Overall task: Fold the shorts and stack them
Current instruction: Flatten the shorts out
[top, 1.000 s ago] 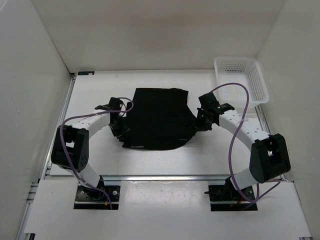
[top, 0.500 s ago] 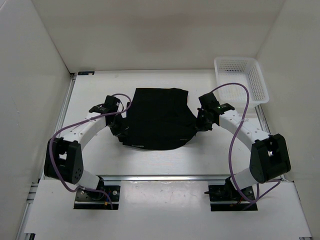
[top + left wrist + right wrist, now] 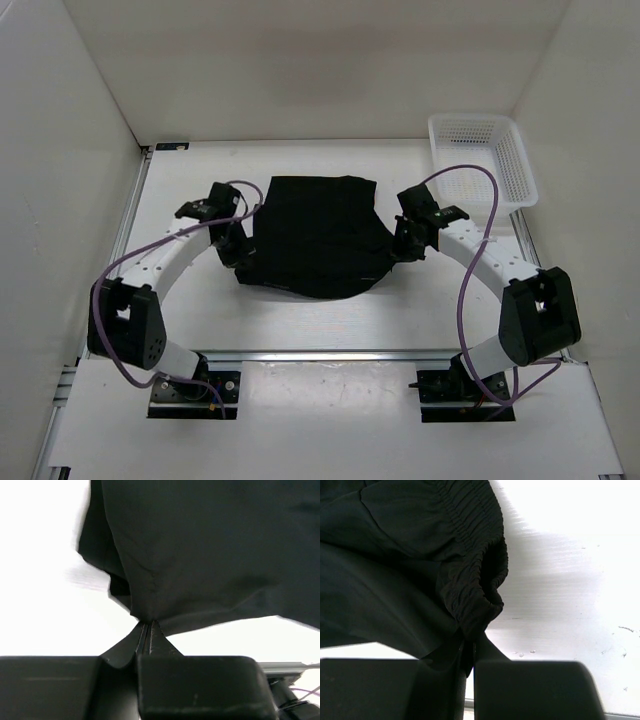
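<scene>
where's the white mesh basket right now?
In the top view, the white mesh basket sits at the far right corner of the table, beyond the right gripper and apart from the shorts.

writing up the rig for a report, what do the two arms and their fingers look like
The left arm and right arm have white tube links and boxy black joints, each with a looping purple cable. The fingers are black, tapering to thin tips.
</scene>
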`<state>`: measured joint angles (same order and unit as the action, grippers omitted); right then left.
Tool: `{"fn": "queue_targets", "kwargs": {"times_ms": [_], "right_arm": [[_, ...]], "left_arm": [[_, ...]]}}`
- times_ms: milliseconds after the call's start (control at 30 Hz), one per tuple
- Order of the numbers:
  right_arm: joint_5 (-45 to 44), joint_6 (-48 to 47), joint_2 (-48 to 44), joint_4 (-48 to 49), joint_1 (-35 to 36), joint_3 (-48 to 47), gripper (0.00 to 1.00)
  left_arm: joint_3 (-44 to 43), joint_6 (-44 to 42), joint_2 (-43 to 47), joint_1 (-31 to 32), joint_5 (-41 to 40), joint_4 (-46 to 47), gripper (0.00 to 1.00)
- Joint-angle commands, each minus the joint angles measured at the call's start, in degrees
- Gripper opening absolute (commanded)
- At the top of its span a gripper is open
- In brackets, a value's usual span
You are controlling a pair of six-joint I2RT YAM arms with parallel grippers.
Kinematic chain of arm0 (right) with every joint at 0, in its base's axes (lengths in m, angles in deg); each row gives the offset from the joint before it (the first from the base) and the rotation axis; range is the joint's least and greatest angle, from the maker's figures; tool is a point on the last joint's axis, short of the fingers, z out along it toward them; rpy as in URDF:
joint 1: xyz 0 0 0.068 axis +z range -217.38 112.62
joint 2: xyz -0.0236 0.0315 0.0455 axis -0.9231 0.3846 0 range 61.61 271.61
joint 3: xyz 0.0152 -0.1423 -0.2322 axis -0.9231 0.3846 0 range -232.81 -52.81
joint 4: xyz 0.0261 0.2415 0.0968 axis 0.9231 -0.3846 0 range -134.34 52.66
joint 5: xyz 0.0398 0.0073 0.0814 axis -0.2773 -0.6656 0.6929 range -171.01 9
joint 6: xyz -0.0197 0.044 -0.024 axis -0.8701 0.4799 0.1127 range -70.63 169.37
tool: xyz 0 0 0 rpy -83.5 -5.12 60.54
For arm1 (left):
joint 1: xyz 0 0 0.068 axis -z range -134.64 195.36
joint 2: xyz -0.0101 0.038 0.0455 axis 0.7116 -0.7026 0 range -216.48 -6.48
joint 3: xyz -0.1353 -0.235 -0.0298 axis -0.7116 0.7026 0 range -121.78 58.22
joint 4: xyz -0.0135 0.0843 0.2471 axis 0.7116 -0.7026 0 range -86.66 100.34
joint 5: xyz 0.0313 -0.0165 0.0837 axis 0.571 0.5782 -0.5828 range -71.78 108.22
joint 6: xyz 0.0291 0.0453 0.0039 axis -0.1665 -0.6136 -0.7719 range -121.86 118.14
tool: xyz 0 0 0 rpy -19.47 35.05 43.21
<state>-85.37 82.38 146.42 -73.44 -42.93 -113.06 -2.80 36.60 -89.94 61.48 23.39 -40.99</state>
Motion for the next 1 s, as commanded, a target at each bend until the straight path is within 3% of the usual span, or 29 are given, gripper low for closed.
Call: {"fn": "queue_targets", "kwargs": {"times_ms": [0, 67, 133, 167, 200, 300, 400, 633, 833, 967], "right_arm": [[-1.4, -1.4, 1.7, -0.4, -1.2, -7.0, 0.00], [-1.4, -2.7, 6.1, -1.6, -2.2, -12.8, 0.00], [-1.4, -4.1, 9.9, -4.0, -3.4, -26.4, 0.00], [-1.4, -4.7, 13.5, -6.9, -4.1, -31.6, 0.00], [-0.9, -5.5, 14.9, -8.5, -4.1, -41.9, 0.00], [-2.2, -8.0, 17.6, -12.5, -4.1, -53.3, 0.00], [-2.2, -9.5, 16.4, -13.8, -4.1, -57.9, 0.00], [0.8, -12.2, 1.0, -13.8, -4.1, -45.3, 0.00], [4.9, -13.3, -11.5, -17.1, -3.6, -45.1, 0.00], [9.1, -13.3, -17.9, -20.1, -3.6, -50.1, 0.00]], "left_arm": [[-11.9, -3.1, 2.3, -3.0, -4.6, -5.4, 0.10], [-23.9, -5.5, -0.3, -6.7, -5.2, -7.8, 0.10], [-34.5, -6.6, -6.0, -9.1, -5.8, -13.0, 0.10], [-45.7, -7.2, -9.2, -11.0, -5.8, -14.9, 0.10], [-51.3, -7.3, -10.7, -11.5, -5.8, -16.6, 0.10], [-66.0, -7.3, -12.2, -12.2, -5.8, -19.2, 0.10], [-67.1, -6.0, -8.5, -12.7, -4.3, -17.1, 0.10], [-63.5, -4.0, 2.7, -13.3, -4.3, -14.1, 0.10], [-74.2, -4.0, 8.0, -13.8, -6.1, -19.3, 0.10], [-80.6, -4.0, 10.9, -13.8, -8.3, -22.1, 0.10]]}}
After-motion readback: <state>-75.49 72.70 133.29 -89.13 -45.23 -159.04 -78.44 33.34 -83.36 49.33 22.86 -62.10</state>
